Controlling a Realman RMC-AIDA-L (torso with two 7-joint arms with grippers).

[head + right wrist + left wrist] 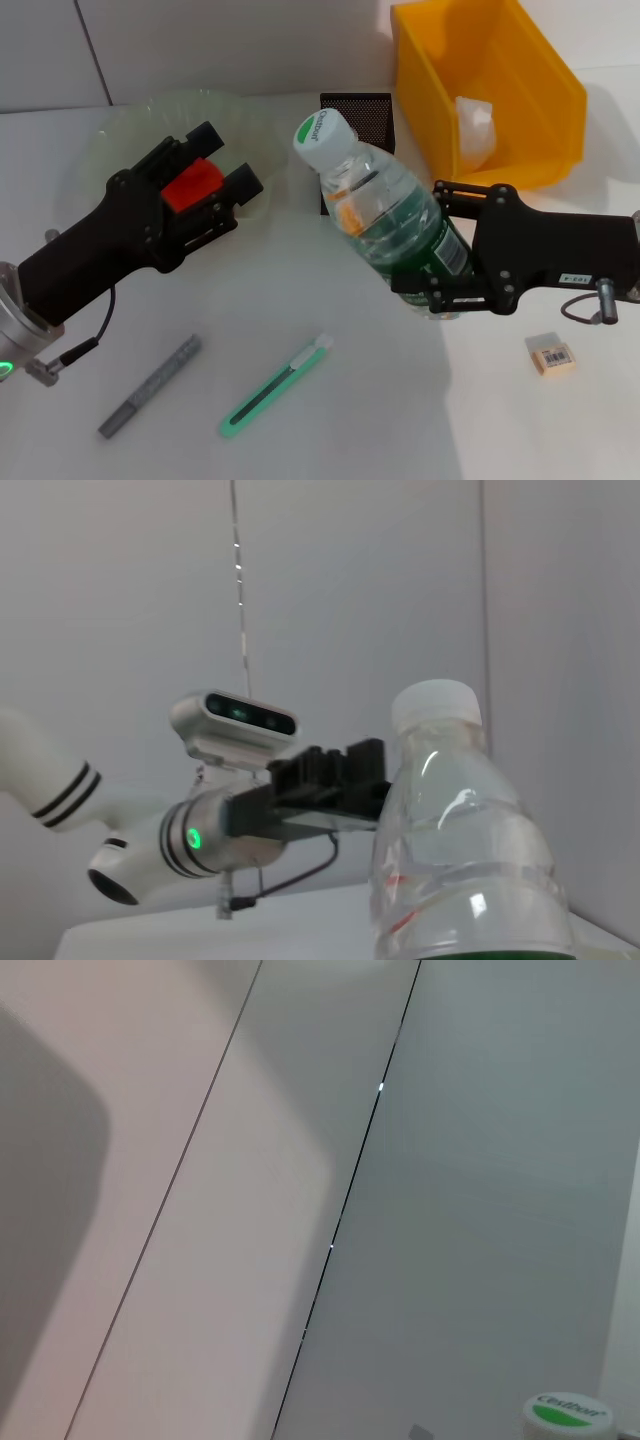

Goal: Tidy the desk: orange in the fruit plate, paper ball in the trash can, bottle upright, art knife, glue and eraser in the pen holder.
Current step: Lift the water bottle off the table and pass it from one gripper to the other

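My right end effector (437, 262) pinches the bottle (385, 215), tilted above the counter (350, 420); my left end effector (215, 165) hovers spread over the fruit plate (120, 130).

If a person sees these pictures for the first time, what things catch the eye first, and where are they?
First is the water bottle, held tilted above the table centre by the right gripper, whose jaws clamp its lower part. Next is the yellow bin at the back right, with a paper ball inside. The left gripper hangs over the pale fruit plate at the back left, showing a red part between its jaws.
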